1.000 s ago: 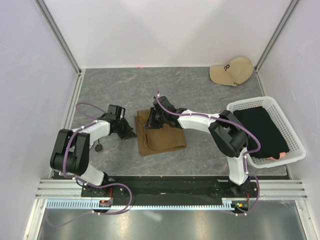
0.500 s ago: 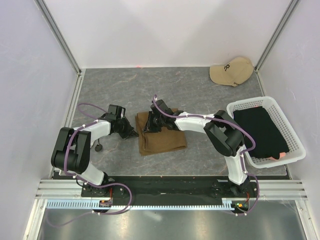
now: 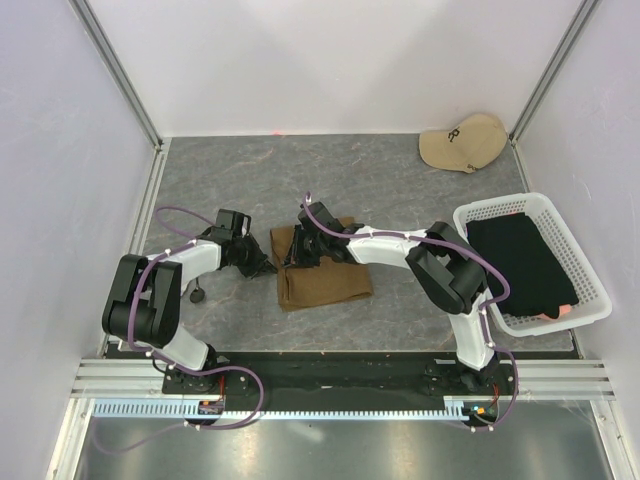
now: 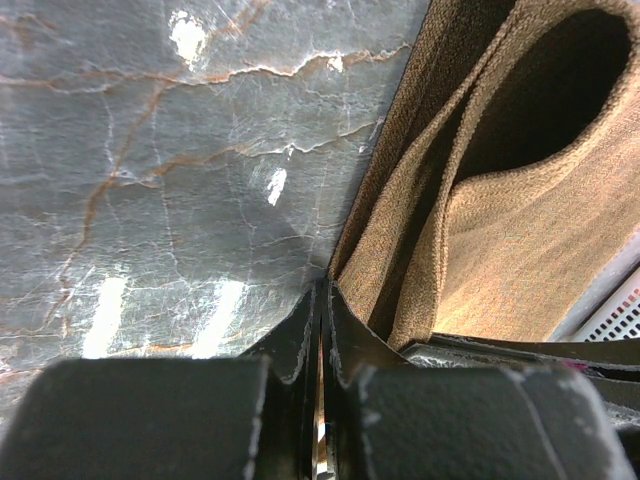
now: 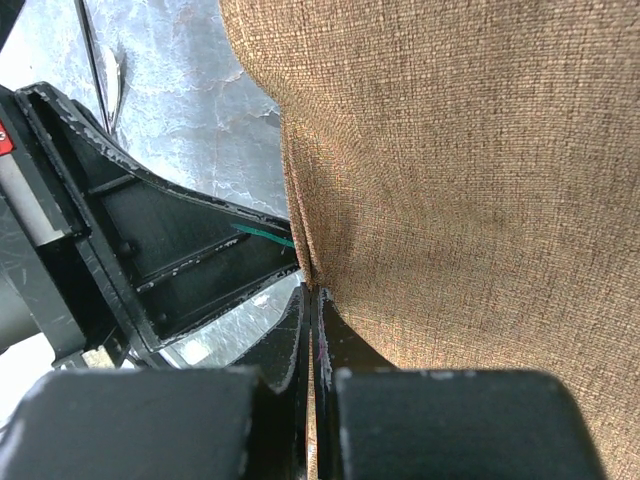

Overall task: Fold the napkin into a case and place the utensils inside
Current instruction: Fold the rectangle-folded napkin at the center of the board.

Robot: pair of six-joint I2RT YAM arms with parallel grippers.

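1. On a grey marbled table (image 3: 400, 170), nearest the arm bases: the napkin (image 3: 330, 285), olive-brown, in a loose folded rectangle between the two arms.
2. At the napkin's left edge: the left claw (image 4: 321, 295), with jaws pressed together and tips touching the layered cloth edge. Cannot tell whether any cloth is caught between them.
3. Slightly farther, about midway along the napkin's left edge, beside the left claw: the right claw (image 5: 311, 300), clamped shut on a pinched ridge of the cloth.
4. To the right, well apart from the napkin: a white mesh basket (image 3: 592, 300) with black fabric (image 3: 520, 255) inside.
5. In the far right corner: a beige cap (image 3: 462, 142), alone on the table.
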